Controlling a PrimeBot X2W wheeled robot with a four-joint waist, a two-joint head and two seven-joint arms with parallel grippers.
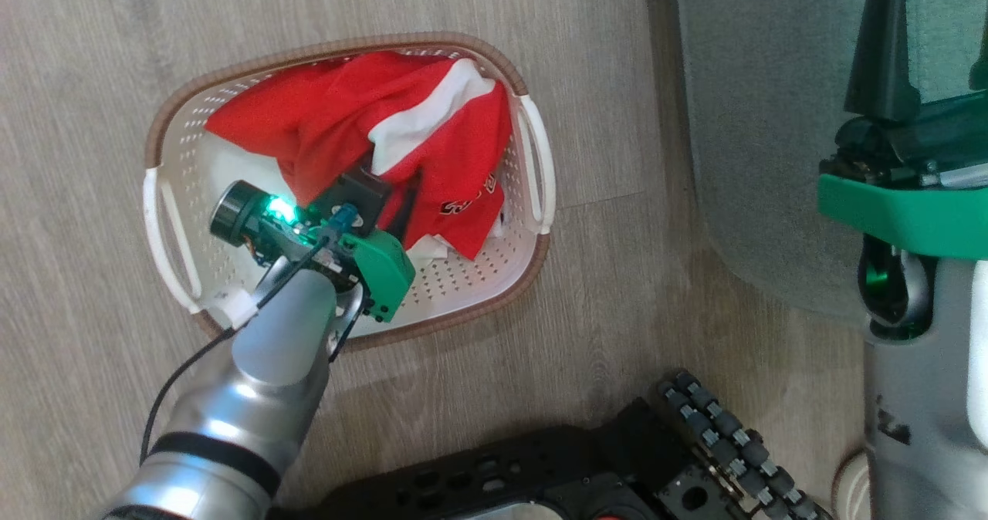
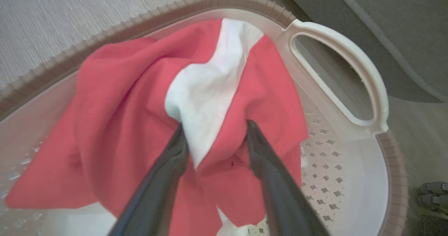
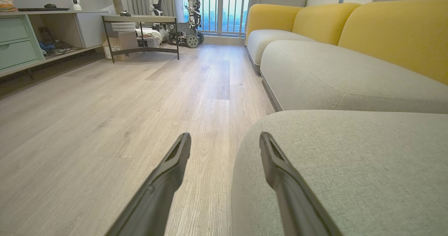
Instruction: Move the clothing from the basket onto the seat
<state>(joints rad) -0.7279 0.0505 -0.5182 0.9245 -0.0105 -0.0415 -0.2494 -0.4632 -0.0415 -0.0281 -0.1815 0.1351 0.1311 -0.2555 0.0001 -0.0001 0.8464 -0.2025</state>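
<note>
The clothing (image 1: 432,126), a bright red garment with a white panel and black lettering, lies bunched in the cream perforated basket (image 1: 347,45) on the wood floor. My left gripper (image 2: 214,127) reaches down into the basket. Its two dark fingers (image 2: 175,159) stand apart with a raised fold of the clothing (image 2: 115,106) between them, so it reads as open. The basket's white handle (image 2: 350,64) is just beyond the fabric. The grey-green seat (image 1: 756,119) lies right of the basket. My right gripper (image 3: 224,139) hangs open and empty over the seat's edge (image 3: 350,166).
My dark base with its roller wheel (image 1: 718,435) sits just below the basket. In the right wrist view, more grey cushions with yellow backrests (image 3: 392,29) run along the right, and a low table (image 3: 140,19) and shelving (image 3: 21,36) stand across the wood floor.
</note>
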